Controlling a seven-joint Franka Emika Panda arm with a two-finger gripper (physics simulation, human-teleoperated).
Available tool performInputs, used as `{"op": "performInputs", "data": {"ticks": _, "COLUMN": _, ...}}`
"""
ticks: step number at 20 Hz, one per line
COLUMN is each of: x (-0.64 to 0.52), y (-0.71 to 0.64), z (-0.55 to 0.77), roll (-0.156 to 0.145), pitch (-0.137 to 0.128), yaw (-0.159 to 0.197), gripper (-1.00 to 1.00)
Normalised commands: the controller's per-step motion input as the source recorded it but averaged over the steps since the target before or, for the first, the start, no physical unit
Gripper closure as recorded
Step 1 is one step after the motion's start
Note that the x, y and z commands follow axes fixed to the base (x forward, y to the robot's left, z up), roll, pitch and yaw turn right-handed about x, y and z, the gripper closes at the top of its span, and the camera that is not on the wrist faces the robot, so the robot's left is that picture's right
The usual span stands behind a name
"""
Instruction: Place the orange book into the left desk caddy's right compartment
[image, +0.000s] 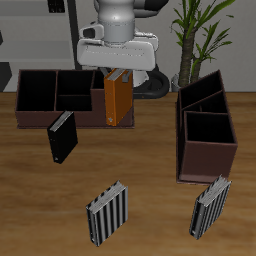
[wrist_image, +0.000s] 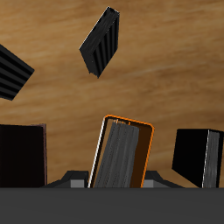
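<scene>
**A:** Starting with the view from the front, what do we have?

**B:** At top centre we see the gripper clamped on the upper end of the orange book. The book hangs upright, just in front of the near end of the other caddy, which fills the upper left of the frame.

**A:** And the left desk caddy?

**B:** It sits at the right of the frame, well apart from the book. We count three dark compartments in it, one behind the other. A black book stands at left of centre, just in front of the other caddy. Two striped books stand near the bottom edge, one at lower centre and one at lower right, just in front of the left desk caddy. A plant rises in the upper right.

**A:** Now the gripper's own view.

**B:** We look down along the orange book, with its orange rim around grey pages, slightly tilted. The grey fingers press it from both sides. The black book stands beside it on one side, and a dark brown wall on the other. We cannot tell which caddy that wall belongs to. Farther off on the wooden table we see one striped book and the corner of another.
</scene>
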Motion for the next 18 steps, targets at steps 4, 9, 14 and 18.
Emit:
{"op": "performInputs", "data": {"ticks": 4, "x": -0.14, "y": 0.51, "z": 0.35, "roll": -0.003, "pitch": -0.023, "yaw": 0.075, "gripper": 1.0}}
{"op": "performInputs", "data": {"ticks": 9, "x": -0.21, "y": 0.5, "z": 0.41, "roll": 0.023, "pitch": -0.049, "yaw": 0.031, "gripper": 1.0}}
{"op": "performInputs", "data": {"ticks": 14, "x": -0.01, "y": 0.34, "z": 0.35, "roll": -0.022, "pitch": -0.027, "yaw": 0.069, "gripper": 1.0}}
{"op": "performInputs", "data": {"ticks": 18, "x": 0.06, "y": 0.42, "z": 0.29, "roll": -0.007, "pitch": -0.032, "yaw": 0.082, "gripper": 1.0}}
